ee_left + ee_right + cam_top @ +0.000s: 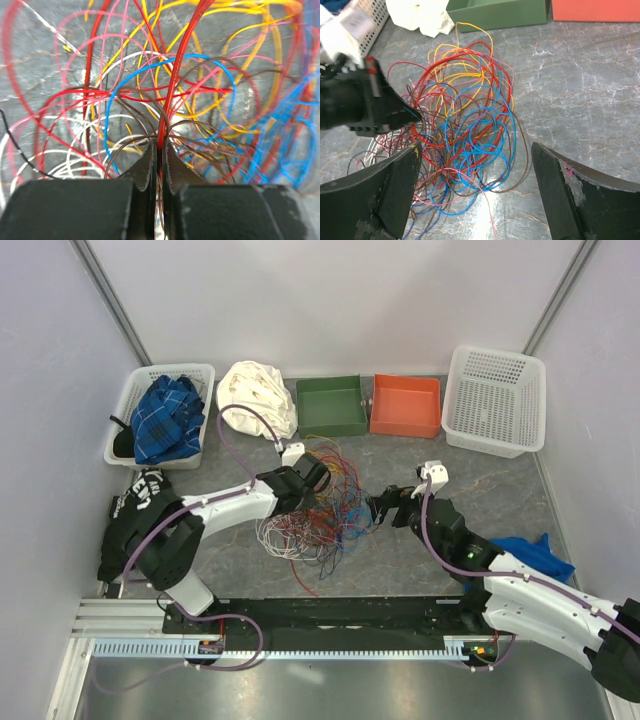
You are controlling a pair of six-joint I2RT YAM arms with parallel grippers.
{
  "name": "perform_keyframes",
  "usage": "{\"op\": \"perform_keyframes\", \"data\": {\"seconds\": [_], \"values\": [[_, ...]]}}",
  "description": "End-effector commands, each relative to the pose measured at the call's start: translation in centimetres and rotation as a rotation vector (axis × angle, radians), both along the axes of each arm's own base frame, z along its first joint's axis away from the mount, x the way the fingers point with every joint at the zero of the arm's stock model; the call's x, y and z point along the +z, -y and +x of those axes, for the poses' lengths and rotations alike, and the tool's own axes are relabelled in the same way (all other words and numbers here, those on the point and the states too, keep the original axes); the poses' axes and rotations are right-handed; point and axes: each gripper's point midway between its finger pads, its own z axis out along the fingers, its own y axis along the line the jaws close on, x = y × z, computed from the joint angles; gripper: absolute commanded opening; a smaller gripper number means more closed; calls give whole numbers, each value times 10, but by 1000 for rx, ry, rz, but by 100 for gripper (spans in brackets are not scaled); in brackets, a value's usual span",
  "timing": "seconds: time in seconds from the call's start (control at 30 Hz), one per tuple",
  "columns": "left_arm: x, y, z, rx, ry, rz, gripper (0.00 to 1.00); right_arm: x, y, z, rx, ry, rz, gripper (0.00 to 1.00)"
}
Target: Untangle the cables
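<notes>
- Cables (pixel 322 508): one loose tangle of thin wires in red, orange, yellow, blue, pink, white and brown. It lies on the grey marbled table (pixel 480 490) at mid-table, between the two arms and in front of the green bin (pixel 331 405).
- Left gripper (pixel 160 150): fingers pressed together, pinching a red cable (pixel 172 100) at the tangle's left side. A few brown strands crowd the same pinch; whether they are caught too, I cannot tell.
- Red cable, lie: it leaves the pinch straight ahead of the left fingers, along their own axis. It then runs out across the heap, over and under blue, yellow and pink loops.
- Right gripper (pixel 475 150): fingers spread wide, holding nothing. It sits just beside the tangle's right edge, pointed at the heap.
- From the right wrist view, the blue loops (pixel 485 145) lie nearest, directly ahead and between the spread fingers. The red and yellow loops lie further off.
- Deciding relation: the heap sits between the two grippers. The left one is already inside it and gripping, and the right one is apart from it but close.
- Judgement: a pull on the red cable back toward the left arm's side would probably drag the crossing loops along. The right gripper is placed to hold the blue mass against that.
- Also present: orange bin (pixel 405 405), white cloth (pixel 255 395), and a white basket (pixel 128 405) holding blue plaid cloth (pixel 168 420). A second white basket (pixel 495 400) and blue cloth (pixel 530 555) are well apart from the tangle.
</notes>
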Motion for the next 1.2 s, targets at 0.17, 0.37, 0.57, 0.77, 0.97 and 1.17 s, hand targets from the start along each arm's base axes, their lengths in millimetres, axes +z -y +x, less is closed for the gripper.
{"op": "perform_keyframes", "data": {"seconds": [0.17, 0.37, 0.57, 0.77, 0.97, 1.17], "values": [[165, 19, 5, -191, 304, -219, 2, 49, 4, 10, -69, 89, 127, 98], [222, 27, -22, -370, 386, -321, 2, 83, -3, -8, 23, 187, 312, 97], [224, 30, -30, -425, 393, -337, 2, 129, -33, -17, 184, 238, 363, 93], [213, 34, -33, -446, 386, -354, 2, 146, -62, -2, 229, 218, 410, 83], [211, 33, -37, -459, 389, -359, 2, 155, -78, 16, 214, 210, 496, 72], [210, 30, -41, -467, 399, -366, 2, 142, -90, 28, 266, 93, 685, 67]]}}
